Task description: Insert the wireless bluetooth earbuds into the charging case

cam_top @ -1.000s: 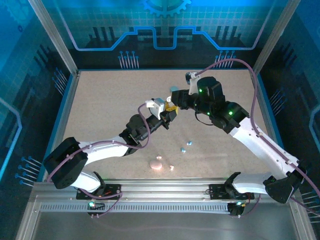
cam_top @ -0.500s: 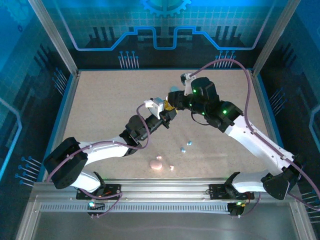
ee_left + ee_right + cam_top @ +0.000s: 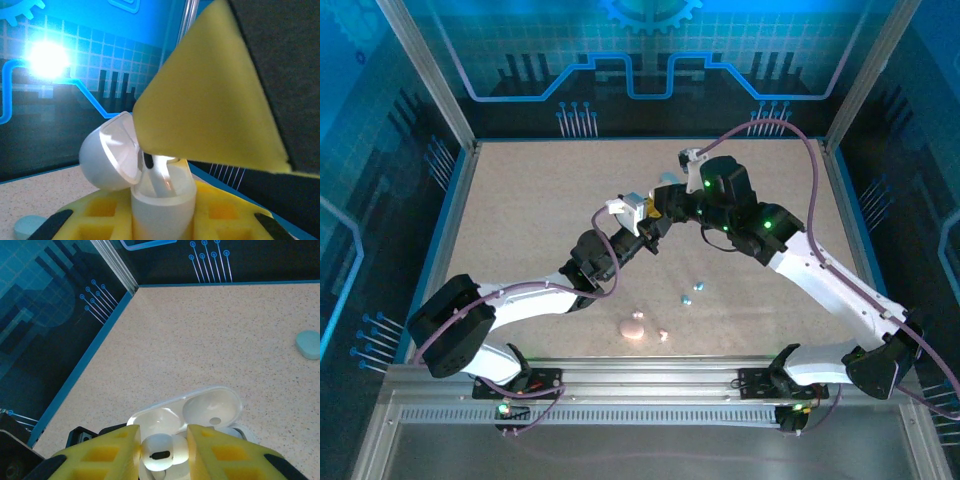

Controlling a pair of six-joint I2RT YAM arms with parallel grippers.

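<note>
My left gripper (image 3: pixel 162 225) is shut on a white charging case (image 3: pixel 162 207) that stands upright between its yellow pads, lid (image 3: pixel 111 152) hinged open to the left. My right gripper (image 3: pixel 162 456) is shut on a white earbud (image 3: pixel 161 452) directly above the open case (image 3: pixel 202 410). In the left wrist view the earbud's stem (image 3: pixel 162 180) reaches into the case under the right gripper's yellow finger (image 3: pixel 210 105). In the top view the two grippers meet at mid-table, left gripper (image 3: pixel 652 224) and right gripper (image 3: pixel 668 207). Two teal earbuds (image 3: pixel 692 293) and two small pink earbuds (image 3: pixel 663 335) lie on the table.
A pink case (image 3: pixel 633 327) lies near the front edge beside the pink earbuds. A teal case (image 3: pixel 307 344) rests on the table behind the grippers. A blue-edged wall (image 3: pixel 455 200) borders the speckled table (image 3: pixel 540 200).
My right arm has swung a little to the left, bringing the earbud over the case. My left gripper has shifted slightly up and left with the case.
</note>
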